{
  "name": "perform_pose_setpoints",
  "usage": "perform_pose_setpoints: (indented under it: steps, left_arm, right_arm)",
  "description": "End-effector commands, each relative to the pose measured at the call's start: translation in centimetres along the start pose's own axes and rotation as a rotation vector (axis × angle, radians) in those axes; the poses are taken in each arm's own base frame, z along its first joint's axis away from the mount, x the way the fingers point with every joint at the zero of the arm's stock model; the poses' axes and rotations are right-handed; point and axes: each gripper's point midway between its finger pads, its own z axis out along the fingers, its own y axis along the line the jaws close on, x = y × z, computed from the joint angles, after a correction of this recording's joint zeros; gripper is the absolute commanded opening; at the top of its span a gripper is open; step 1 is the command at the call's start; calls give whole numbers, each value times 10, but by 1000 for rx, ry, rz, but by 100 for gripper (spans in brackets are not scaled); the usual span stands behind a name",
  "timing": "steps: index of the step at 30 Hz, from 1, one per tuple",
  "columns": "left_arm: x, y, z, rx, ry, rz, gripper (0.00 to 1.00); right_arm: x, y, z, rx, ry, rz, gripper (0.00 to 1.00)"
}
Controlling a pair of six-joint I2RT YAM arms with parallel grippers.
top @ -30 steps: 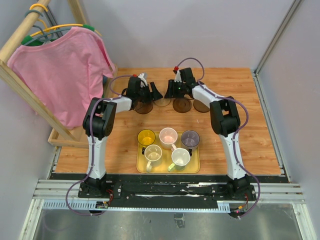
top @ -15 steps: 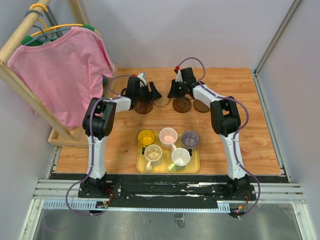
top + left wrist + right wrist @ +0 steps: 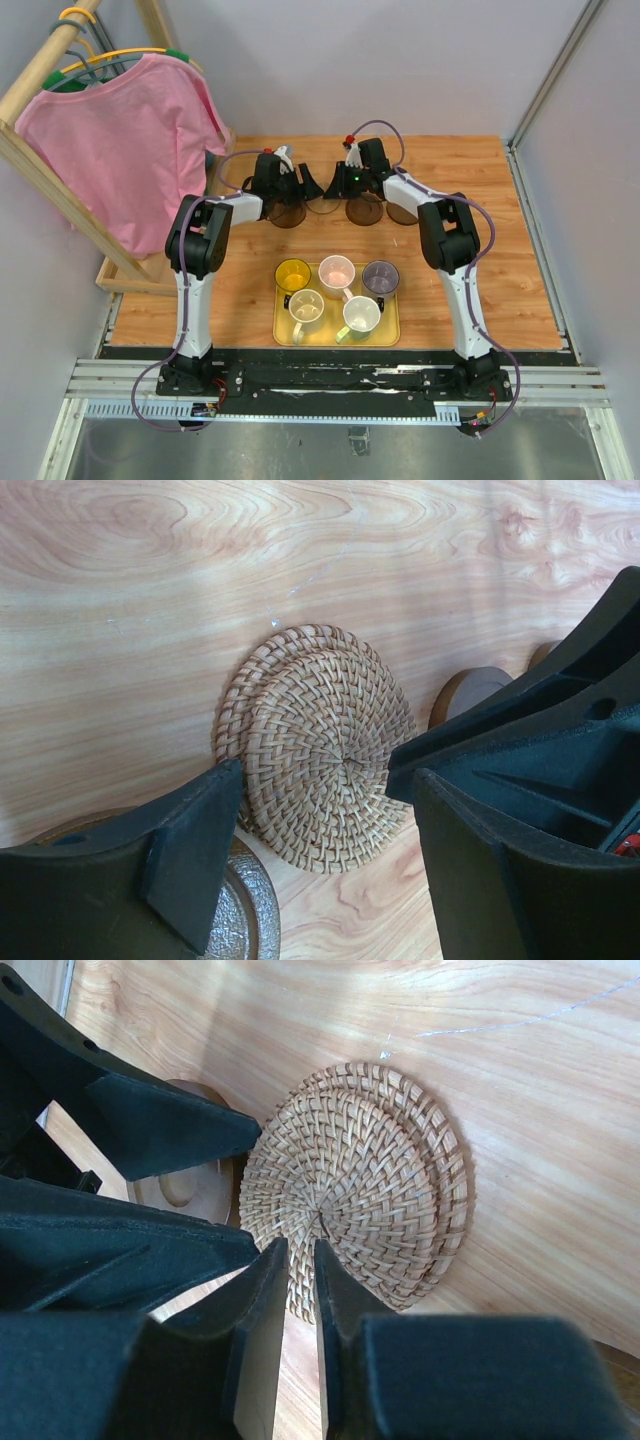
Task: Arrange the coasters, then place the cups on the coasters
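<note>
The wooden table (image 3: 520, 260) lay under both my arms. Near my bases sat the yellow tray (image 3: 281, 330) carrying all five cups (image 3: 337, 270), parked there, I judged, until the row beyond was laid out. Along the far side three brown coasters (image 3: 363, 211) lay flat on the wood. Between my wrists was a woven pair (image 3: 370, 1160), stacked with the upper disc slid off-centre, and I took that stack to be why both tools met there. My left gripper (image 3: 315, 800) stood released, fingers wide on either side of the stack, holding nothing. My right gripper (image 3: 300, 1250) was drawn to a thin slit at the stack's near rim; whether it pinched the upper disc I could not tell
</note>
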Motion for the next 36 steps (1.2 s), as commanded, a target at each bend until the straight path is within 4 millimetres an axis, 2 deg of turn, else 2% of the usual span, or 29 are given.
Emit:
perform_pose_setpoints:
  steps: [1, 10, 17, 27, 36]
  left_arm:
    - [29, 9, 7, -12, 84, -31, 74]
    - [37, 8, 8, 10, 101, -60, 71]
    - [37, 1, 7, 44, 107, -72, 65]
    - [31, -21, 4, 147, 101, -97, 42]
    - [27, -38, 2, 244, 89, -144, 41]
  right_arm:
    - [-13, 23, -12, -28, -34, -37, 19]
    - [3, -4, -9, 85, 5, -20, 23]
    - [6, -6, -7, 84, 12, -13, 23]
    - [12, -10, -3, 86, 26, -3, 23]
    - [19, -18, 0, 87, 43, 19, 22]
